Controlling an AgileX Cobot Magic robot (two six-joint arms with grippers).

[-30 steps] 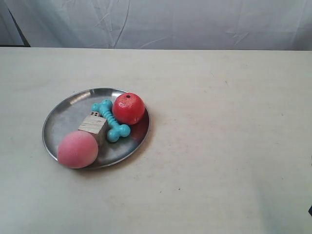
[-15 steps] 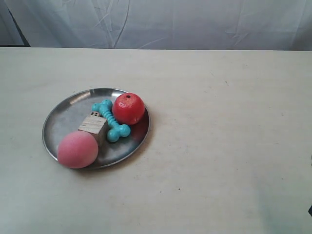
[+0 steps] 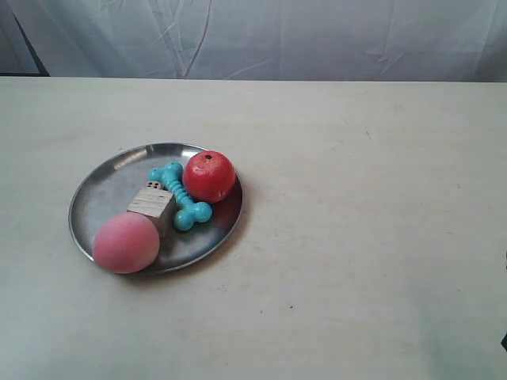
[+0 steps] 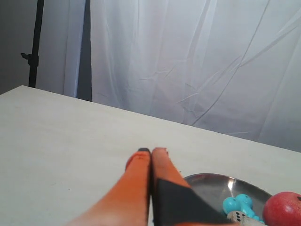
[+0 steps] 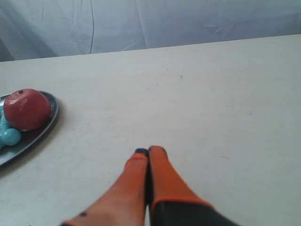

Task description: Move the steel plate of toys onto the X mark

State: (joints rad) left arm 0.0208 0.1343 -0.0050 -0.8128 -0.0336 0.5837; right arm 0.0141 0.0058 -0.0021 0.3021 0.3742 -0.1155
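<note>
The steel plate [image 3: 107,194] lies on the table at the exterior view's left. It holds a fuzzy pink ball [image 3: 125,243], a glossy red ball [image 3: 209,176], a turquoise bone [image 3: 181,198] and a wooden die [image 3: 152,204]. My left gripper [image 4: 151,151] is shut and empty, hovering beside the plate [image 4: 211,186] without touching it. Well away from the plate's rim [image 5: 51,115] and the red ball [image 5: 27,108], my right gripper [image 5: 148,150] is shut on nothing. A tiny dark speck [image 3: 291,307] marks the table; I cannot tell whether it is the X mark.
Pale tabletop [image 3: 372,222] stretches to the plate's right. A white curtain [image 3: 261,36] hangs behind the far edge. A dark stand [image 4: 35,42] is beyond the table in the left wrist view. A dark sliver [image 3: 505,340] shows at the exterior view's right edge.
</note>
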